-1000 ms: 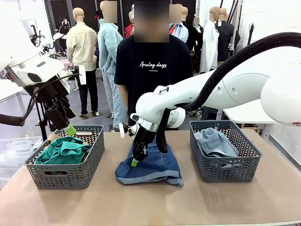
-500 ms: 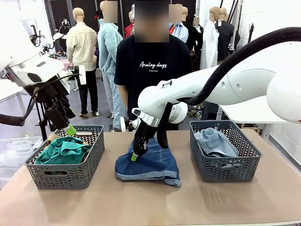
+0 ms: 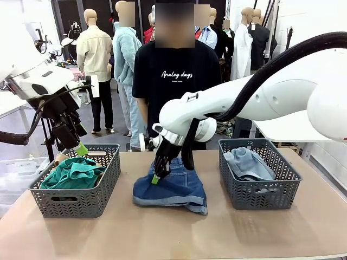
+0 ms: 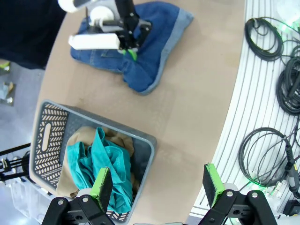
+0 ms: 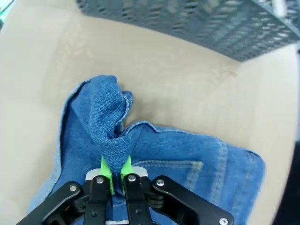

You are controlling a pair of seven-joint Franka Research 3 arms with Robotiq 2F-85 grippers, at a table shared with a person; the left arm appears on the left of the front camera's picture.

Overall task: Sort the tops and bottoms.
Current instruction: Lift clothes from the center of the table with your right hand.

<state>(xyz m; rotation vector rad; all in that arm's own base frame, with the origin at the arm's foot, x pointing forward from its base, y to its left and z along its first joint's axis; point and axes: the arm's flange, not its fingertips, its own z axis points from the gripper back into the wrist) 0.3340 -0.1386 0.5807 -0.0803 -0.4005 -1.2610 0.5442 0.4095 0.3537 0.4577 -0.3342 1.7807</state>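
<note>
Between the two grey baskets, the dark denim shorts (image 3: pixel 172 189) lie on the table (image 3: pixel 173 233), a fold of them pinched tight in the right gripper (image 3: pixel 155 178). Over the left basket (image 3: pixel 81 195), holding the teal top (image 3: pixel 73 174) and tan top (image 4: pixel 123 142), the left gripper (image 3: pixel 81 149) hangs with fingers wide. Pale denim (image 3: pixel 248 164) sits in the right basket (image 3: pixel 260 195).

This looks like a robotics lab set up with clothing props rather than a real shop. A tan worktable (image 3: pixel 173 233) fills the lower frame, with two grey plastic baskets (image 3: pixel 78 187) at lower left and lower right. In the left wrist view, coiled black cables (image 4: pixel 269 159) lie on a white ribbed surface along the right edge. A second white table (image 3: pixel 282 130) stands at right, probably another workstation.
</note>
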